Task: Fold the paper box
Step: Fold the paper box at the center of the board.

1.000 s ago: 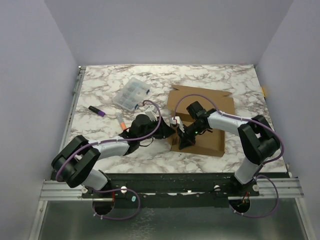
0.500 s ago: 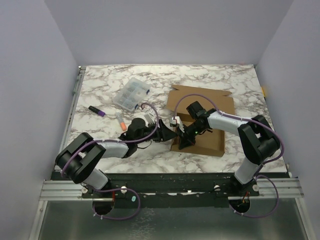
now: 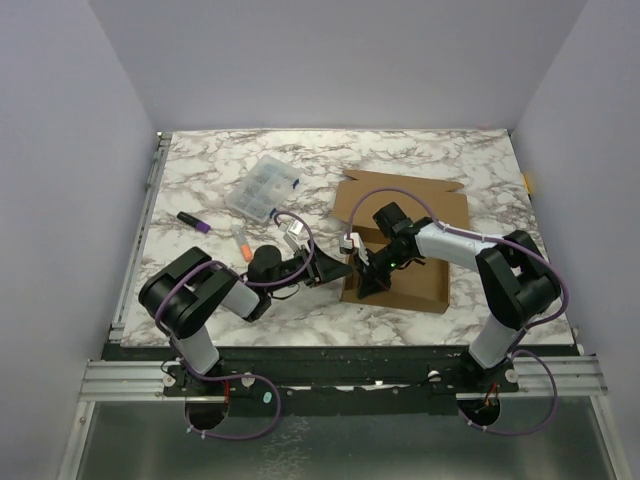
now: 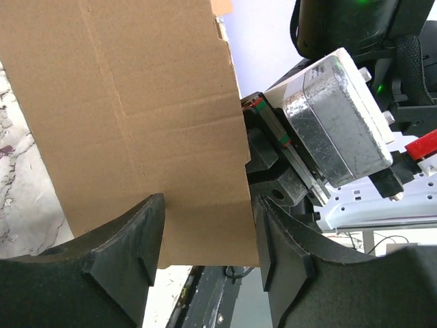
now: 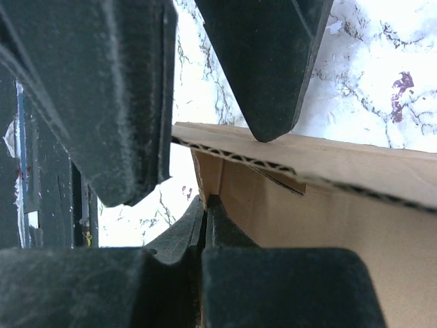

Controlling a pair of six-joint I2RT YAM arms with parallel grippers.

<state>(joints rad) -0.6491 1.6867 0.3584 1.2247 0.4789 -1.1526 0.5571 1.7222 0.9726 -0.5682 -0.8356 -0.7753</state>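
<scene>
Gripper [image 4: 208, 205], left, maybe astride paper box [image 4: 136, 102]

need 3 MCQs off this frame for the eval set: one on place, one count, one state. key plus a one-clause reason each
1. Seen from above, where does the clear compartment case lie relative to the paper box?
A. on top of it
B. left of it, farther from the arm bases
C. right of it, at the near edge

2. How many markers lie left of the box?
A. none
B. two
C. five

3. The left gripper is:
A. open
B. shut on a marker
C. out of view

Key:
1 B, the case sits up and left of the box, apart from it.
2 B, a purple-capped marker and an orange marker.
3 A, the left wrist view shows its fingers apart with cardboard beyond them.
</scene>
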